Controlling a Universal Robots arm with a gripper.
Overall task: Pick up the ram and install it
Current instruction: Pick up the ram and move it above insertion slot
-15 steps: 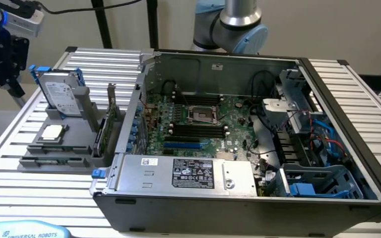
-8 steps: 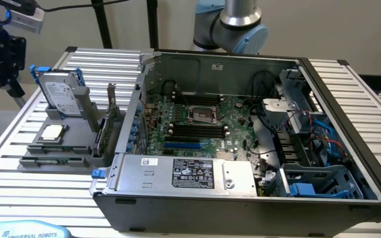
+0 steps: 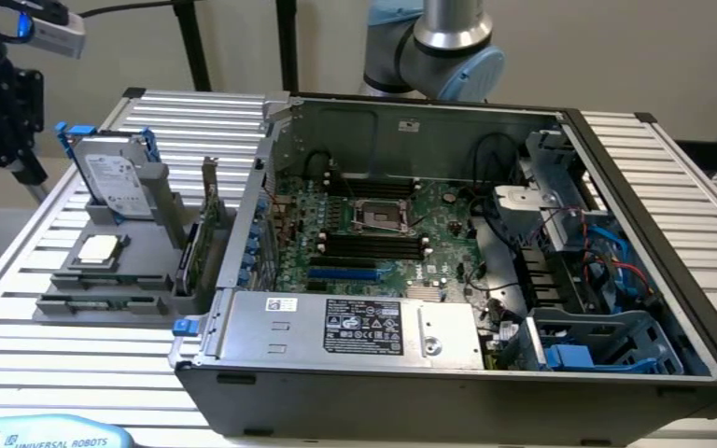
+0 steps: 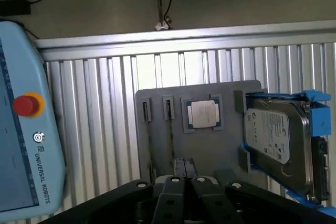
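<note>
Two words, "UNIVERSAL ROBOTS", mark the blue pendant (image 4: 23, 87); claw (image 4: 185, 169) closed, empty

The slatted metal table (image 3: 72, 345) (image 4: 105, 103) under me carries three things. The open computer case (image 3: 458, 392) lies on its side on the slats and takes up most of them. Just beside the case, on the exterior view's left, a grey holder block (image 3: 97, 306) (image 4: 220, 145) rests flat on the table. Near the case's closest corner on that same side, a pale blue control tablet (image 3: 35, 434) (image 4: 21, 145) with a red button lies at the table's edge
</note>
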